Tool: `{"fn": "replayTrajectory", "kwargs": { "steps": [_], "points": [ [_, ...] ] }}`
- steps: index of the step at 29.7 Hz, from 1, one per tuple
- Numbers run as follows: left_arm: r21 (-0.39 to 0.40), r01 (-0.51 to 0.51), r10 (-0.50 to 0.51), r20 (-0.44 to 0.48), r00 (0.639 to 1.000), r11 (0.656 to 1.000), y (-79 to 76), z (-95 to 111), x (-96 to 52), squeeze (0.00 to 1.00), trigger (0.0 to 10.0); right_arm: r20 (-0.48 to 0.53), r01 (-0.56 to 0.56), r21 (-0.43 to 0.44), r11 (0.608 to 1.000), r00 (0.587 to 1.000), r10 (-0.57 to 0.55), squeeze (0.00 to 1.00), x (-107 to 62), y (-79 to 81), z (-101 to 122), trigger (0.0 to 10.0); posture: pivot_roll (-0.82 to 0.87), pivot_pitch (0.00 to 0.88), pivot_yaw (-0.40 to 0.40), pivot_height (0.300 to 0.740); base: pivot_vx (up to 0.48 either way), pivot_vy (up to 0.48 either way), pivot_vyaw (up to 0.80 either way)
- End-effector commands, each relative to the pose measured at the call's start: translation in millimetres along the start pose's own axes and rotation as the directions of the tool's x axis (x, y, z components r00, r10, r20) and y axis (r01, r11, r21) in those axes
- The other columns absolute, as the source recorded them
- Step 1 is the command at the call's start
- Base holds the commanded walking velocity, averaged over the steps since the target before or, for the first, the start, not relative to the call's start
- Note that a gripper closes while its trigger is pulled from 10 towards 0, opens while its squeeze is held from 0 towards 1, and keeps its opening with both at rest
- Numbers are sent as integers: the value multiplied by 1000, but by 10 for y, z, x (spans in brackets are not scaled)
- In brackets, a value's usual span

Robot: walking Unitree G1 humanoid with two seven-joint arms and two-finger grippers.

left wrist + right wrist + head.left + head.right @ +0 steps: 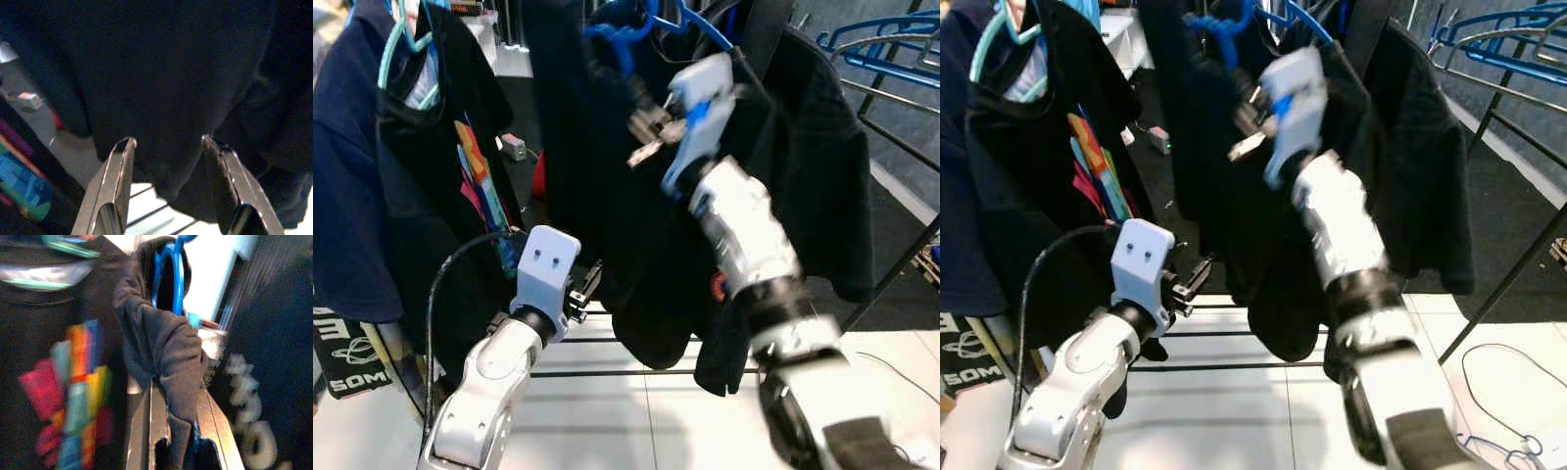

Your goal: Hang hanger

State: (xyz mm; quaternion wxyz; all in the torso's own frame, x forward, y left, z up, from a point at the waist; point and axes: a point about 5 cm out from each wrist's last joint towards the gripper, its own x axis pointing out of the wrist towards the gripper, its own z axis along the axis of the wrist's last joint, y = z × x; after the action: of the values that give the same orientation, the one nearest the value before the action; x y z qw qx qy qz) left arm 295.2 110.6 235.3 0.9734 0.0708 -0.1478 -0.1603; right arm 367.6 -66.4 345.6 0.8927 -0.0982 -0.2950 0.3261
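The right gripper [176, 431], raised, pinches soft dark garment [161, 347] cloth just below its stiff blue hanger [168, 279], likely the firmer hold; left gripper [168, 147] gapes empty.

Blurred from motion — the right gripper [651, 132] up by the blue hanger [626, 39], its fingers hard to make out. Hook of that hanger cut off by the top edge. Black shirt [161, 347] smeared in the right wrist view — folds covering the fingers' tips [146, 396]. Teal hanger [406, 44] cut off too.
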Motion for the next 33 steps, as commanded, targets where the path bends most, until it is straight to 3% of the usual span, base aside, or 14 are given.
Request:
{"fn": "replayTrajectory", "kwargs": {
  "steps": [1,4,6,8,9,10,12,14,20,33],
  "points": [
    [5,-7,7,-8,1000,1000,3,-12,-4,0,10000,36,-69,10,998,997,68,0,-134,267,34,10000,-33,189,-31,740,0,0,0],
    [4,-7,7,-8,1000,1000,5,-13,5,0,10000,14,-76,24,997,997,76,0,-235,366,-39,10000,-33,189,-31,740,0,0,0],
    [7,-3,3,-18,1000,1000,5,-36,13,0,10000,-52,26,54,998,998,-23,0,-505,463,-215,10000,-52,201,-25,740,0,0,0],
    [7,-3,3,-18,1000,1000,5,-36,13,0,10000,-52,26,54,998,998,-23,0,-505,463,-215,10000,-52,201,-25,740,0,0,0],
    [9,1,-1,-27,1000,1000,0,-56,9,0,10000,-82,87,48,995,993,-83,0,-619,479,-290,10000,-55,204,-21,740,0,0,0],
    [9,1,-1,-27,1000,1000,0,-56,9,0,10000,-82,87,48,995,993,-83,0,-619,479,-290,10000,-55,204,-21,740,0,0,0],
    [5,2,-1,-63,998,1000,-5,-128,-12,0,10000,-166,240,49,970,959,-229,0,-880,532,-459,10000,-56,209,-13,740,0,0,0],
    [7,-1,1,-76,997,1000,1,-159,-23,0,10000,-195,288,50,956,942,-274,0,-966,567,-511,10000,-58,211,-9,740,0,0,0],
    [10,-5,6,-84,996,1000,10,-182,-30,0,10000,-236,340,53,939,918,-319,0,-1056,626,-541,10000,-56,212,-8,740,0,0,0],
    [11,-14,15,-64,998,1000,12,-156,-11,0,10000,-209,359,31,933,915,-345,0,-937,524,-413,10000,-54,209,-19,740,464,0,0]
  ]
}}
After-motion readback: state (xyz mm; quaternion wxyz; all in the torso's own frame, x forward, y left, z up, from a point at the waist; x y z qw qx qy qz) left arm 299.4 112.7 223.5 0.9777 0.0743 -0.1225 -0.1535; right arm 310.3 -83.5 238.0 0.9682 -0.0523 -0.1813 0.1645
